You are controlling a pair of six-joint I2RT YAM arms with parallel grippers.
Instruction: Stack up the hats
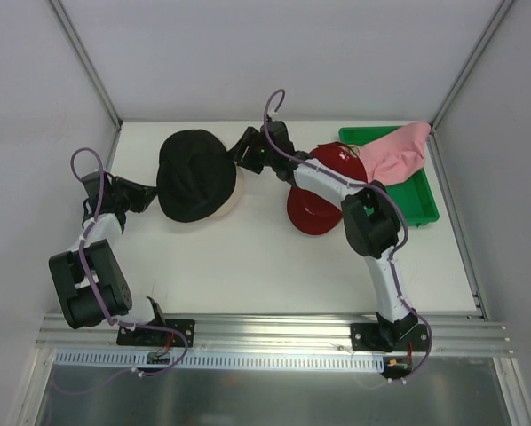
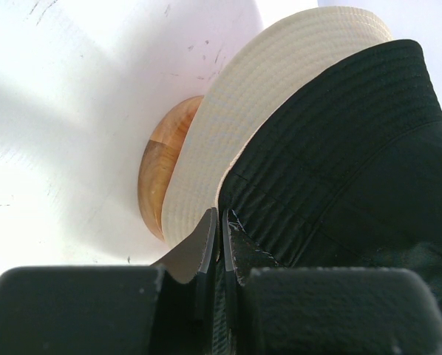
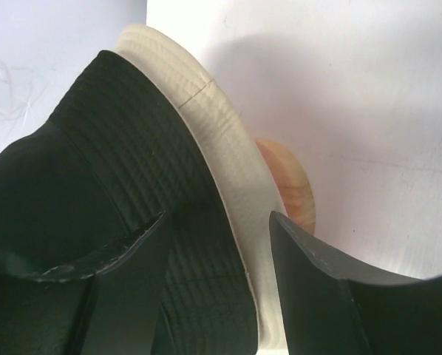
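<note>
The black hat [image 1: 193, 176] is sitting over the cream bucket hat [image 2: 228, 111], and both are riding on the wooden mushroom stand [image 2: 158, 170]. The right gripper [image 3: 217, 218] is hanging half open, with its jaws straddling both brims and gripping nothing. The left gripper [image 2: 219, 240] is pinching the black brim, fully closed. A one-sided tug is likely risking dragging the cream hat askew or tipping the stand.

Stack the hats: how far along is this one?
Done: black hat sits over cream bucket hat on the wooden stand. In hand: left gripper pinches the black brim; right gripper, open, straddles both brims. Left: red cap on the table and pink hat on the green tray.
</note>
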